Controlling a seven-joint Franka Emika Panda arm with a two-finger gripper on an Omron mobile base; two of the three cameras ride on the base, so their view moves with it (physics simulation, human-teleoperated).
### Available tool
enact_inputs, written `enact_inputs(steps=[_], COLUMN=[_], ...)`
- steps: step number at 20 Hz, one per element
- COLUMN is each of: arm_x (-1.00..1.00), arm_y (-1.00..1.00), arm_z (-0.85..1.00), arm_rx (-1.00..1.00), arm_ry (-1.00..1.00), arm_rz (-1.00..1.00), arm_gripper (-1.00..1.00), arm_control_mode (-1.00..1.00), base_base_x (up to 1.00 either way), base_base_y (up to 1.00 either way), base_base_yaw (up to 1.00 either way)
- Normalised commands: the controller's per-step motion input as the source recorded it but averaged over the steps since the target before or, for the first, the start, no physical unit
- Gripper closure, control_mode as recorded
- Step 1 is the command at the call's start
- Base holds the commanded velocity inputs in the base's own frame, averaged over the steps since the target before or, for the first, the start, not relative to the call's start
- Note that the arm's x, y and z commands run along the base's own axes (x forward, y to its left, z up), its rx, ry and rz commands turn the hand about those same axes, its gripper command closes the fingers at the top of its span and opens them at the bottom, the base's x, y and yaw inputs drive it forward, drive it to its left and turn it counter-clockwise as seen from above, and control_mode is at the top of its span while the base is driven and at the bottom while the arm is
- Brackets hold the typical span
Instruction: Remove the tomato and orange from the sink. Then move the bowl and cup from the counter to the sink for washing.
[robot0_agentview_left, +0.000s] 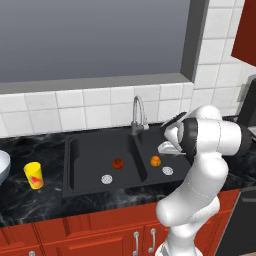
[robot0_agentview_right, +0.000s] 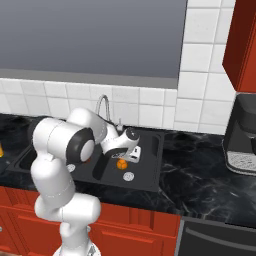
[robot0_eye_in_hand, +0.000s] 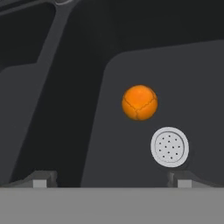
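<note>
While you look down over the sink (robot0_agentview_left: 75, 172), note that both fruits sit in it: the tomato (robot0_agentview_left: 117, 163) in the left basin, the orange (robot0_agentview_left: 155, 160) in the right one, just beside that basin's drain (robot0_agentview_left: 167, 170). On the counter to the left stand the bowl (robot0_agentview_left: 2, 166), cut by the picture's edge, and the cup (robot0_agentview_left: 34, 175). Your gripper (robot0_agentview_right: 134, 154) hangs over the right basin with its jaws spread and nothing between them. Seen from the hand, the orange (robot0_eye_in_hand: 139, 102) lies ahead of the fingertips (robot0_eye_in_hand: 40, 181) and right of their midline, nearer the right tip. It is round, so no axis matters; I judge you must shift right, then descend.
</note>
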Motion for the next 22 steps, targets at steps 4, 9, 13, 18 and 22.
enact_inputs(steps=[4,9,13,18,22], arm_x=[0.16,0.15,0.13,0.12,0.12], arm_y=[-0.02,-0.02,-0.01,0.00,0.00], arm_z=[-0.14,-0.13,-0.13,-0.13,-0.12], arm_rx=[-0.01,-0.02,-0.05,-0.02,-0.01], arm_ry=[0.00,0.00,0.00,0.00,-0.02], arm_rz=[0.00,0.00,0.00,0.00,0.00], arm_gripper=[-1.00,-1.00,-1.00,-1.00,-1.00], arm_control_mode=[-1.00,-1.00,-1.00,-1.00,-1.00], base_base_x=[0.00,0.00,0.00,0.00,0.00], base_base_y=[0.00,0.00,0.00,0.00,0.00], base_base_yaw=[0.00,0.00,0.00,0.00,0.00])
